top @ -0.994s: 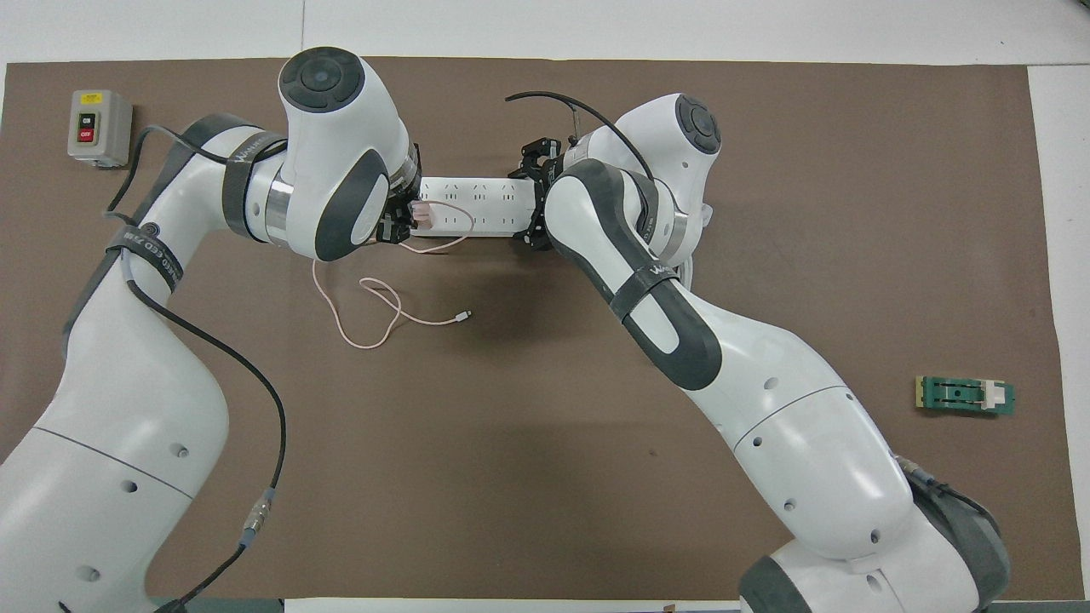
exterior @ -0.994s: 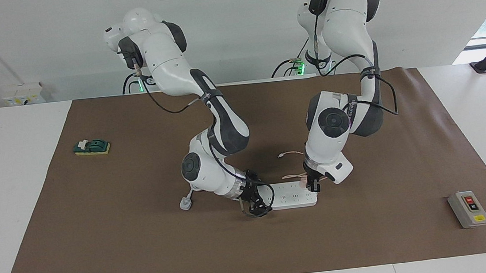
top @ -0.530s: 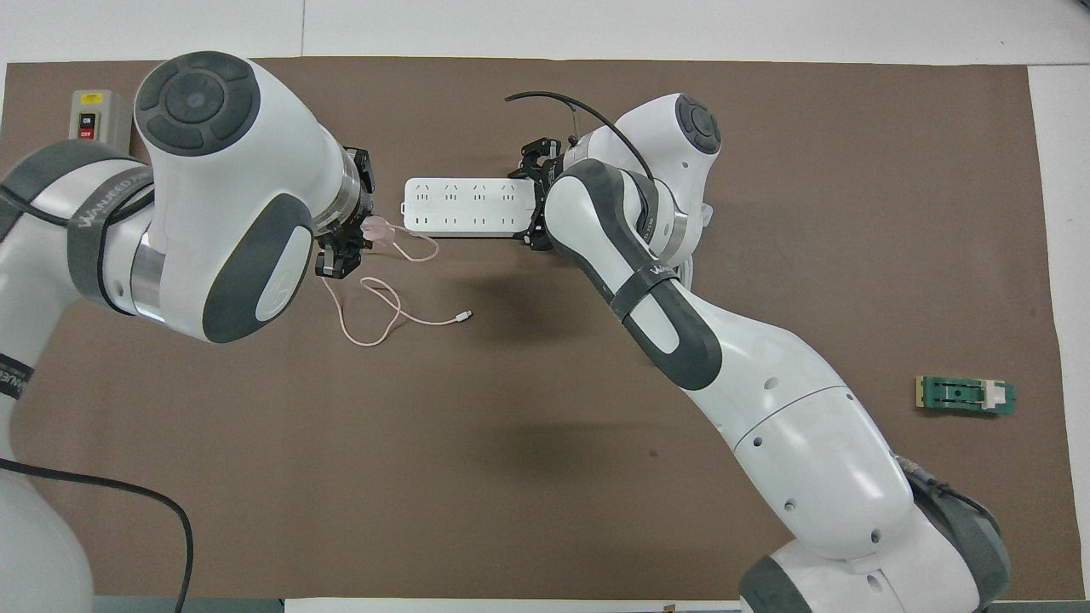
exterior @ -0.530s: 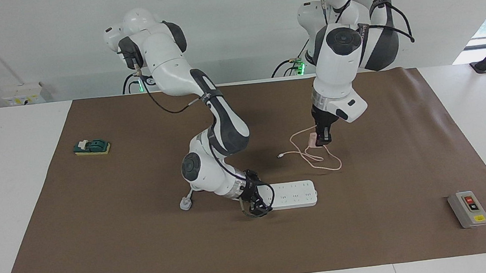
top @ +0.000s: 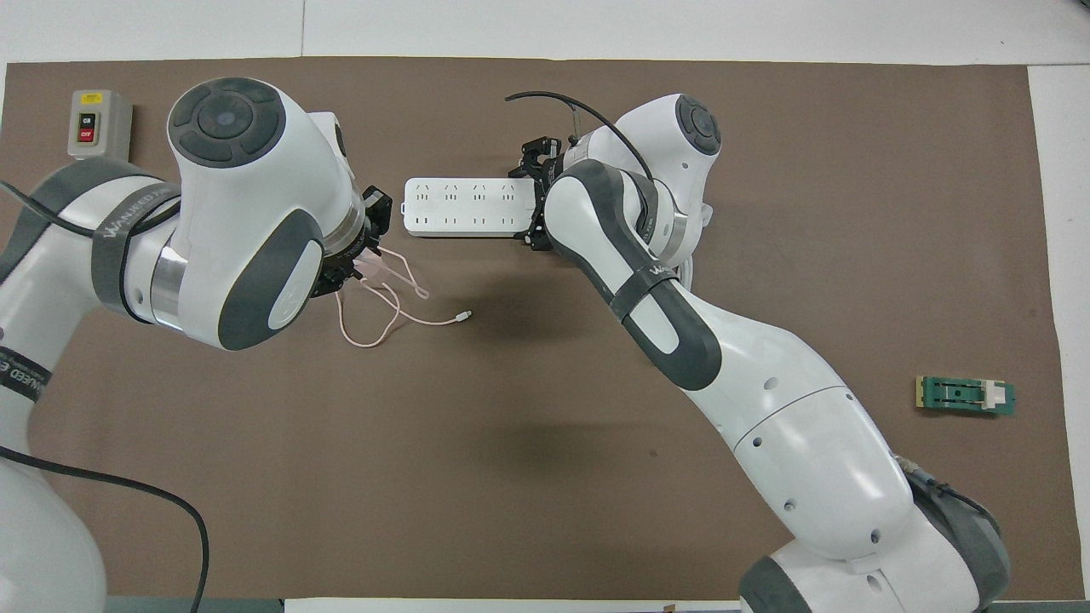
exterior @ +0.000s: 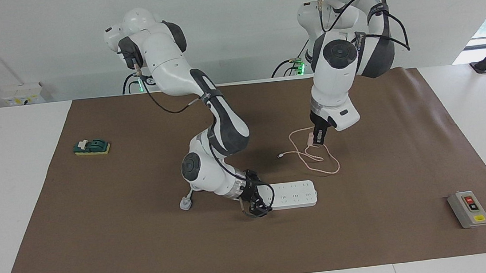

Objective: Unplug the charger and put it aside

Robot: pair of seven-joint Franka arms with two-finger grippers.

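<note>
The pale pink charger is out of the white power strip and held in my left gripper, which is shut on it well above the mat, over the spot just nearer to the robots than the strip. In the overhead view the charger shows at the left gripper. Its thin pink cable hangs down and loops on the mat, ending in a white connector. My right gripper is open at the strip's end toward the right arm's side, low on the mat.
A grey box with red and black buttons sits toward the left arm's end, farther from the robots. A green block lies toward the right arm's end. The strip's grey plug lies beside the right arm's wrist.
My left gripper pulled the charger out of the strip, lifted it and carried it toward the robots, then lowered it a little. The cable followed. The right gripper stayed on the strip.
</note>
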